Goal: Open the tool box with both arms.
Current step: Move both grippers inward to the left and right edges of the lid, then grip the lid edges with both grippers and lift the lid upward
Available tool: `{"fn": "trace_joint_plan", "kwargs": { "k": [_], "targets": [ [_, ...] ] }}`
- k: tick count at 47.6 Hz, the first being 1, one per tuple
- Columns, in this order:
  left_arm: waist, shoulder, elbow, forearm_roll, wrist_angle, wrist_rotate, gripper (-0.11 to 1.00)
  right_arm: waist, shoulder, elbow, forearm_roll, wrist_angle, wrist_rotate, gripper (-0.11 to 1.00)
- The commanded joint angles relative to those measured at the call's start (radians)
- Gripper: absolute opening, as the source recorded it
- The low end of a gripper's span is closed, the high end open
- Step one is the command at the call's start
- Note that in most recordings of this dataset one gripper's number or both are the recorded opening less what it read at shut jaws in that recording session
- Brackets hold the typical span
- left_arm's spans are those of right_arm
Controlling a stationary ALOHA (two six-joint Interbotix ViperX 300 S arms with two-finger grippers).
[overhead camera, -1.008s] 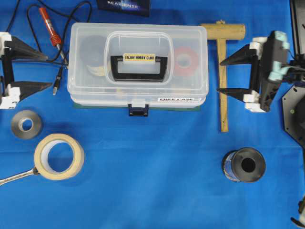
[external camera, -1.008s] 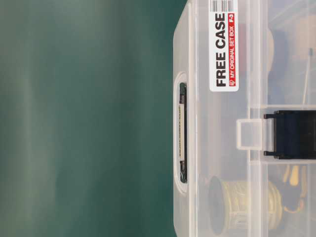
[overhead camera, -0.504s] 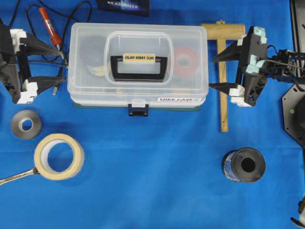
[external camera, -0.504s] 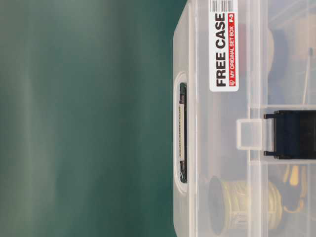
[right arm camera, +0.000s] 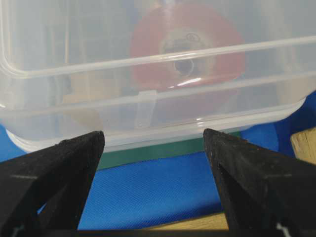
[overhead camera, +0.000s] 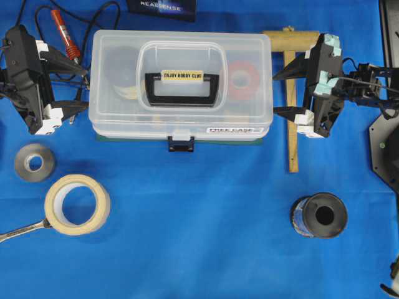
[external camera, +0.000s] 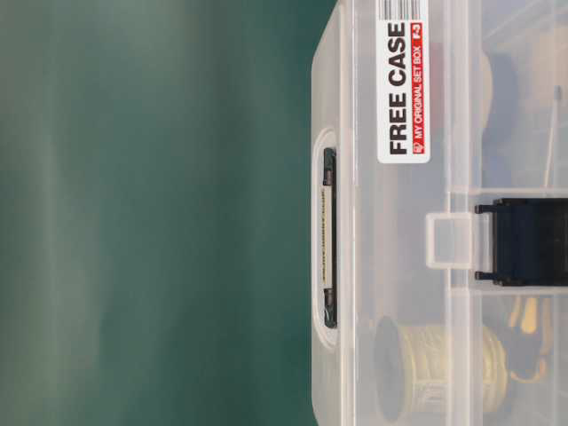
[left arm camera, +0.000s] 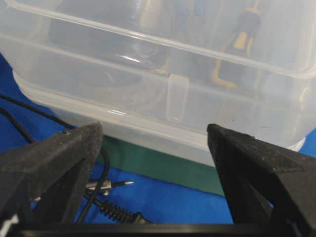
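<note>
The tool box [overhead camera: 181, 47] is a clear plastic case lying shut on the blue cloth, with a black handle [overhead camera: 182, 89] and a dark blue front latch [overhead camera: 181, 145]. My left gripper [overhead camera: 85, 88] is open, its fingertips right at the box's left end wall. The left wrist view shows the box [left arm camera: 197, 64] just beyond the open gripper [left arm camera: 154, 131], nothing between the fingers. My right gripper [overhead camera: 275, 94], with pale teal parts, is open at the box's right end. In the right wrist view the box wall [right arm camera: 148, 98] sits close ahead of that gripper [right arm camera: 154, 134]. The table-level view shows the box's front [external camera: 461, 106] and latch [external camera: 528, 241].
A wooden mallet [overhead camera: 291, 93] lies under my right gripper. A red-handled probe [overhead camera: 64, 34] and its black cables [left arm camera: 113, 212] lie by the left gripper. In front are a grey roll [overhead camera: 34, 162], a masking tape roll [overhead camera: 77, 204], a wrench [overhead camera: 22, 230] and a black spool [overhead camera: 319, 215].
Both grippers have moved inward to the box's two ends and a little toward the back of the table. Both stayed open. The box has not moved.
</note>
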Motion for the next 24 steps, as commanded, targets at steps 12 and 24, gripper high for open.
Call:
{"fn": "trace_joint_plan", "kwargs": {
  "k": [12,24],
  "targets": [
    [-0.006,-0.023,-0.089,-0.002,-0.025,-0.005,0.86,0.0,-0.035,-0.078,0.002,-0.021,0.003,0.83],
    [-0.002,-0.023,-0.118,-0.002,-0.025,-0.005,0.86,-0.006,-0.098,-0.084,0.002,-0.02,-0.002,0.83]
  ]
}}
